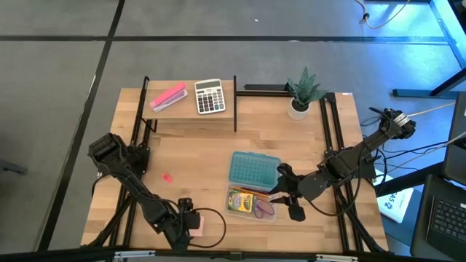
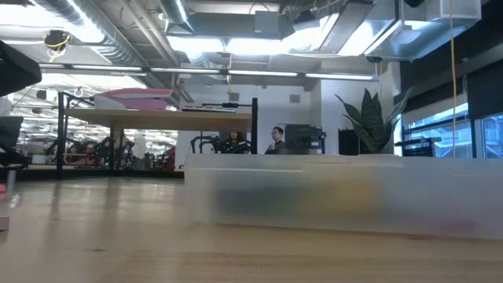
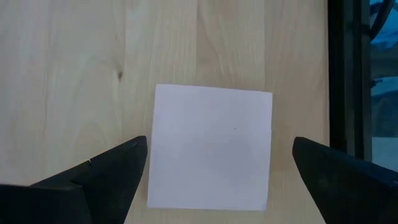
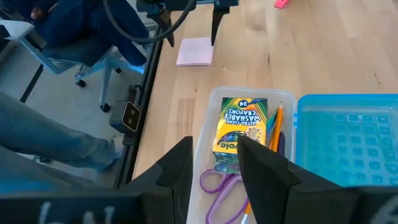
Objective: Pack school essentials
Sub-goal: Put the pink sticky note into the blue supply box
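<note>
Pink notepad (image 3: 210, 147) — between open left gripper (image 3: 217, 180) fingers.

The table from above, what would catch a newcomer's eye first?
The clear case near the front, holding the crayon box, scissors and pencil, with its blue lid beside it and the right gripper at its edge. At the front left, the open left gripper straddles the pink notepad.

Wood, paper and plastic on the table

The table (image 3: 74, 74) was pale, smooth-grained wood; the pink notepad (image 3: 210, 146) looked like matt paper; the clear box (image 4: 208, 137) seemed glossy plastic, its blue lid (image 4: 348, 143) dimpled.
</note>
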Controlling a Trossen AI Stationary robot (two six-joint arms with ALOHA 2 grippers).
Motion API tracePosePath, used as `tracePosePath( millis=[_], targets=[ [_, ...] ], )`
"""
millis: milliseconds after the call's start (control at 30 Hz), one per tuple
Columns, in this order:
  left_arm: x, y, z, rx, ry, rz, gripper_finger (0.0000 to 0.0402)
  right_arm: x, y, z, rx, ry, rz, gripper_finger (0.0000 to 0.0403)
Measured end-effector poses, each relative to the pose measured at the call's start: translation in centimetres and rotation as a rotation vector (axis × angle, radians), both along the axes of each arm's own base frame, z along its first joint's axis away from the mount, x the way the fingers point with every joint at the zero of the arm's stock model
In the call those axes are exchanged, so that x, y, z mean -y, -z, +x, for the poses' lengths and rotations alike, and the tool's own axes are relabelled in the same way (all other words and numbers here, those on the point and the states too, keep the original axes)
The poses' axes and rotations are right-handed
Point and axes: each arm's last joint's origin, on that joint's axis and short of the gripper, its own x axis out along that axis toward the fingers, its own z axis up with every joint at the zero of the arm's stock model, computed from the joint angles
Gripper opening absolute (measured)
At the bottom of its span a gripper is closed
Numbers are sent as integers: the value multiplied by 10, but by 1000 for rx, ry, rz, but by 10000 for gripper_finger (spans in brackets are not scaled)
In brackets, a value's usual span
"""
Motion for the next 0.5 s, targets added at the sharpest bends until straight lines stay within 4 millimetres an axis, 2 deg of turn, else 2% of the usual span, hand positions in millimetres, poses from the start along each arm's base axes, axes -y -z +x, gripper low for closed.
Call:
tracePosePath(
  millis=[500],
  targets=[
    [2,10,3,-9,-3,11,395,0,0,0,3,-3,-4,129]
  ],
)
